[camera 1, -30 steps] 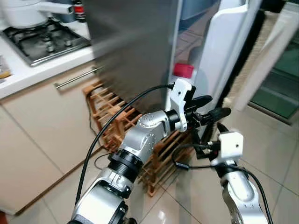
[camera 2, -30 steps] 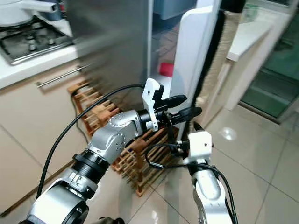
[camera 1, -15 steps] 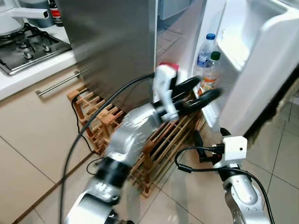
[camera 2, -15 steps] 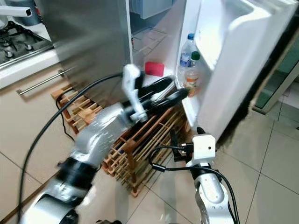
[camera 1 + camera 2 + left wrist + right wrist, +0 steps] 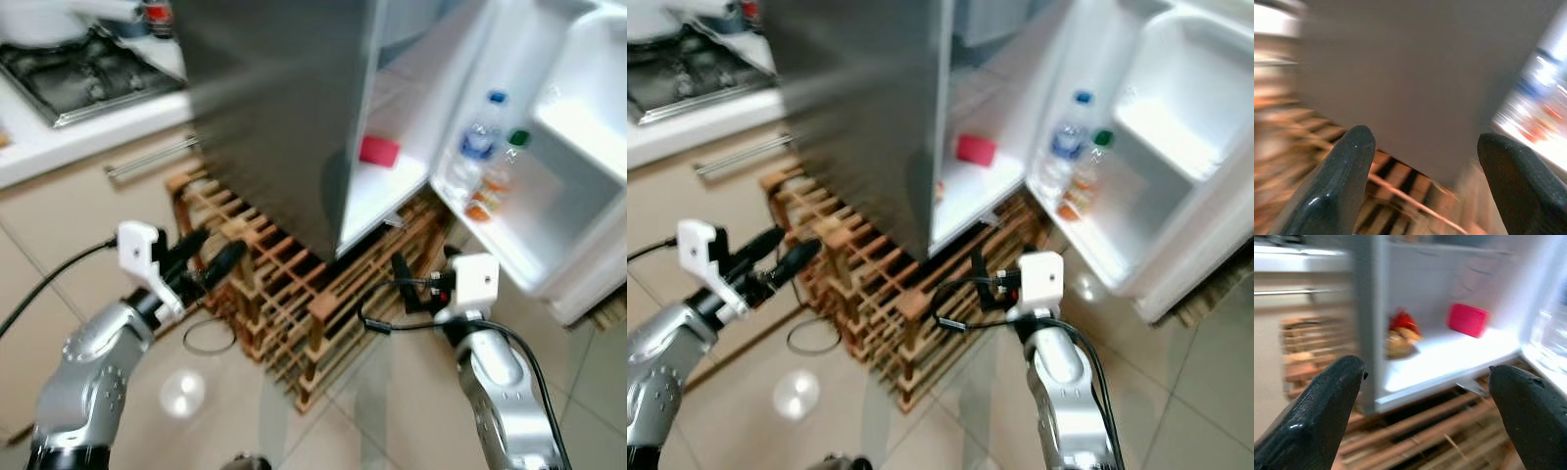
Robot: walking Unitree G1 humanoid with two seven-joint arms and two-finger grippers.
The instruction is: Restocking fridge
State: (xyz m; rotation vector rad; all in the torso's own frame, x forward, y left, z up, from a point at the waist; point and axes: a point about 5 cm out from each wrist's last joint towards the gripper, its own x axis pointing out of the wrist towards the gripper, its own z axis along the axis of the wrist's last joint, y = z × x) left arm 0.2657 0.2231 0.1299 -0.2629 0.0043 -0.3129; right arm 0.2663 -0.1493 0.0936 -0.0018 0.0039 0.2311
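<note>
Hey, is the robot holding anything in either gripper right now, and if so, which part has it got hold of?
Nothing is held. The left gripper and the right gripper are both open, with only the wooden rack and the open fridge beyond them.

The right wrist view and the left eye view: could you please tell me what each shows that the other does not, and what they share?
The right wrist view alone shows a red-topped brownish food item on the white fridge shelf. The left eye view alone shows the left gripper. Both show the flat red box, the wooden slatted rack, at least part of the gas hob, and the right gripper's fingers.
</note>
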